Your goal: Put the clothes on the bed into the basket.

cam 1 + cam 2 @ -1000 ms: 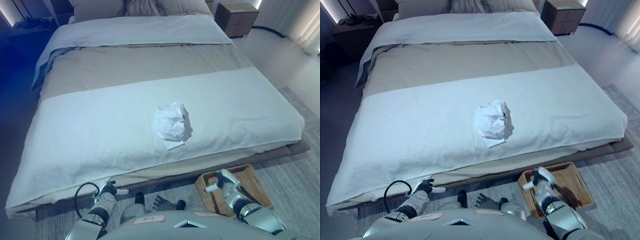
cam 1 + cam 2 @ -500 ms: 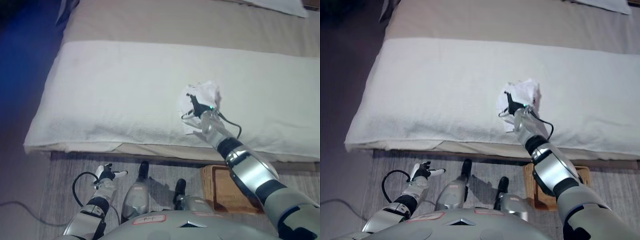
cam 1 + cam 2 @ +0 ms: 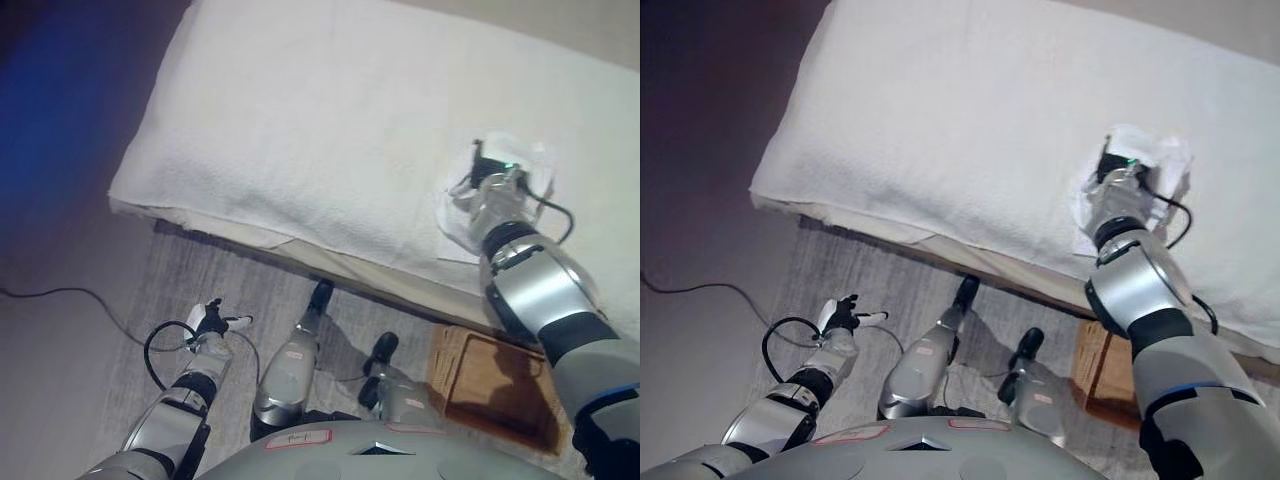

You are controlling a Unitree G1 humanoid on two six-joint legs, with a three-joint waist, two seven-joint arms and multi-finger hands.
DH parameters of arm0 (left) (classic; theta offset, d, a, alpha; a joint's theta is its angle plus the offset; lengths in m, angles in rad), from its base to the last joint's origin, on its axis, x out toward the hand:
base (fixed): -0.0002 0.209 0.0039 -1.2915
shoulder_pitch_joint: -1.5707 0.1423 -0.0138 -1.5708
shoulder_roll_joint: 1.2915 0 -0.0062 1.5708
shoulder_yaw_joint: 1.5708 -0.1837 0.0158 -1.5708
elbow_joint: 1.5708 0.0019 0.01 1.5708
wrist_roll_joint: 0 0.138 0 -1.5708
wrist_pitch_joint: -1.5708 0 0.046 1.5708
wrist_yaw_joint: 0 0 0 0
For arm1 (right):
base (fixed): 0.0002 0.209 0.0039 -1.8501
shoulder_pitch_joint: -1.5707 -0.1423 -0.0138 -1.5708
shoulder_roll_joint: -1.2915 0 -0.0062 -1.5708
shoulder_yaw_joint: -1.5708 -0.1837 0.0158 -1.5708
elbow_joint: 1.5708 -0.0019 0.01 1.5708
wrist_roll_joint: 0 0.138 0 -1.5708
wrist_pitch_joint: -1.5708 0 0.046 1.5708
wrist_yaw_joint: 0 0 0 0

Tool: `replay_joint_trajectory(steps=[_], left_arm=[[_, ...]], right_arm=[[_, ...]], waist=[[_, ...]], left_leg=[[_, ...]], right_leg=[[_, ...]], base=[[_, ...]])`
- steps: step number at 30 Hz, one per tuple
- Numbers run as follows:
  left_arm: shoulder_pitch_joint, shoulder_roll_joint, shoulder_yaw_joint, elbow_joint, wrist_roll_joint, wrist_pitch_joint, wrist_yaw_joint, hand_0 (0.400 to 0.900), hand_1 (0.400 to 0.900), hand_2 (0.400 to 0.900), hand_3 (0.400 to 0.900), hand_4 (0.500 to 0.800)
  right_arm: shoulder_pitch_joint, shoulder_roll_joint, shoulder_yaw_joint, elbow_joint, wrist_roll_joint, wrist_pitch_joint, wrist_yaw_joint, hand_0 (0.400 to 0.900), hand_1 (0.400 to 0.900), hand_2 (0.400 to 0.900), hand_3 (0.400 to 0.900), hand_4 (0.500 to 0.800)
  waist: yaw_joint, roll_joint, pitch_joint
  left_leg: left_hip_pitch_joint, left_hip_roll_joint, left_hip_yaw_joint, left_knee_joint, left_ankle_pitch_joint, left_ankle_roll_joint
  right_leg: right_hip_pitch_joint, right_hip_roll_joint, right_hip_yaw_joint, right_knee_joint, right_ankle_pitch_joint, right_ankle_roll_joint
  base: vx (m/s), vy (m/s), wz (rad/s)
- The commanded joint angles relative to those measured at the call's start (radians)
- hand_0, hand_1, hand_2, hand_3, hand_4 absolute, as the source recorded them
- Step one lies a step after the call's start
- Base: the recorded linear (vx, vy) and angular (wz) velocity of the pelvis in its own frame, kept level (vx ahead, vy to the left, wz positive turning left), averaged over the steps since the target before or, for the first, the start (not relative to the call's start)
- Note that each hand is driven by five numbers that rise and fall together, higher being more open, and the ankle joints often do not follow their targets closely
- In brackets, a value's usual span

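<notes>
A crumpled white garment (image 3: pixel 530 168) lies on the white blanket of the bed (image 3: pixel 320 120), near the bed's front edge; it also shows in the right eye view (image 3: pixel 1162 160). My right arm reaches out over the bed edge and my right hand (image 3: pixel 490 160) is on the near left side of the garment, its fingers spread open over the cloth. The brown wicker basket (image 3: pixel 497 392) stands on the floor below the bed edge, under my right arm. My left hand (image 3: pixel 212 320) hangs low at the lower left over the rug, fingers relaxed, holding nothing.
A grey rug (image 3: pixel 200 270) runs along the front of the bed. The bed's left corner (image 3: pixel 125 185) is at the left. Bare floor (image 3: pixel 60 330) lies left of the rug.
My right hand rose from above the basket to the garment on the bed and stays there. The whole view has tilted down and shifted. My left hand stays low.
</notes>
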Motion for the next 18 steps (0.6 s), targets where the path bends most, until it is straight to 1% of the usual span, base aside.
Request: replay_joint_trajectory(steps=[1,5,6,8,10,11,12,14,17,18], left_arm=[[-0.032,0.021,-0.037,0.025,-0.012,-0.017,0.045,0.9,0.9,0.9,0.9,0.8],[-0.026,0.016,-0.045,-0.004,-0.017,-0.02,0.031,0.9,0.9,0.9,0.9,0.8],[-0.026,0.016,-0.045,-0.005,-0.017,-0.02,0.031,0.9,0.9,0.9,0.9,0.8],[-0.004,0.023,-0.035,-0.033,-0.017,-0.02,0.014,0.9,0.9,0.9,0.9,0.8],[0.001,0.027,-0.03,-0.039,-0.019,-0.02,0.008,0.9,0.9,0.9,0.9,0.8],[0.009,0.032,-0.018,-0.041,-0.02,-0.017,-0.002,0.9,0.9,0.9,0.9,0.8],[0.009,0.032,-0.018,-0.041,-0.02,-0.017,-0.003,0.9,0.9,0.9,0.9,0.8],[0.005,0.033,-0.002,-0.019,-0.013,-0.004,-0.007,0.9,0.9,0.9,0.9,0.8],[-0.037,0.034,0.009,0.022,-0.018,0.008,-0.005,0.9,0.9,0.9,0.9,0.8],[-0.059,0.036,0.01,0.042,-0.019,0.014,-0.006,0.9,0.9,0.9,0.9,0.8]], right_arm=[[-0.169,-0.139,0.094,0.054,-0.104,0.066,-0.008,0.9,0.9,0.9,0.9,0.8],[-0.199,-0.204,0.14,0.084,-0.156,0.089,0.039,0.9,0.9,0.9,0.9,0.8],[-0.199,-0.204,0.14,0.083,-0.156,0.089,0.039,0.9,0.9,0.9,0.9,0.8],[-0.206,-0.23,0.148,0.091,-0.163,0.093,0.084,0.9,0.9,0.9,0.9,0.8],[-0.209,-0.232,0.151,0.089,-0.164,0.093,0.094,0.9,0.9,0.9,0.9,0.8],[-0.199,-0.223,0.143,0.078,-0.151,0.09,0.107,0.9,0.9,0.9,0.9,0.8],[-0.199,-0.223,0.143,0.077,-0.151,0.09,0.107,0.9,0.9,0.9,0.9,0.8],[-0.176,-0.181,0.112,0.074,-0.132,0.093,0.125,0.9,0.9,0.9,0.9,0.8],[-0.165,-0.129,0.08,0.079,-0.108,0.096,0.134,0.9,0.9,0.9,0.9,0.8],[-0.168,-0.116,0.074,0.08,-0.099,0.098,0.134,0.631,0.631,0.631,0.631,0.639]], waist=[[0.029,0.019,-0.02],[0.038,0.044,-0.033],[0.038,0.044,-0.033],[0.038,0.059,-0.038],[0.037,0.061,-0.038],[0.03,0.066,-0.042],[0.03,0.066,-0.042],[0.015,0.074,-0.043],[-0.002,0.082,-0.045],[-0.009,0.085,-0.046]], left_leg=[[0.028,-0.043,0.06,-0.007,-0.067,0.028],[0.009,-0.048,0.058,-0.007,-0.061,0.024],[0.008,-0.048,0.058,-0.007,-0.061,0.024],[0.013,-0.049,0.059,-0.007,-0.062,0.025],[0.016,-0.048,0.061,-0.007,-0.063,0.026],[0.025,-0.047,0.064,-0.007,-0.067,0.027],[0.026,-0.047,0.065,-0.007,-0.067,0.027],[0.038,-0.043,0.073,-0.007,-0.071,0.03],[0.047,-0.039,0.082,-0.007,-0.074,0.03],[0.051,-0.038,0.084,-0.007,-0.074,0.029]], right_leg=[[-0.009,-0.033,0.042,0.003,-0.001,0.041],[-0.025,-0.038,0.046,0.003,-0.002,0.045],[-0.026,-0.037,0.047,0.003,-0.002,0.045],[-0.026,-0.04,0.056,0.003,-0.005,0.047],[-0.023,-0.039,0.059,0.003,-0.005,0.046],[-0.019,-0.037,0.072,0.003,-0.008,0.044],[-0.019,-0.037,0.072,0.003,-0.008,0.044],[-0.015,-0.033,0.088,0.003,-0.015,0.039],[-0.011,-0.032,0.097,0.003,-0.018,0.032],[-0.009,-0.031,0.099,0.003,-0.019,0.03]], base=[[0.05,0.001,0.01],[0.02,0.004,0.0],[0.0,0.0,0.0],[0.04,0.002,-0.15],[0.03,-0.004,-0.16],[0.02,-0.004,-0.14],[0.02,-0.016,-0.27],[0.0,-0.015,-0.22],[-0.02,-0.019,-0.11],[0.0,0.0,0.0]])
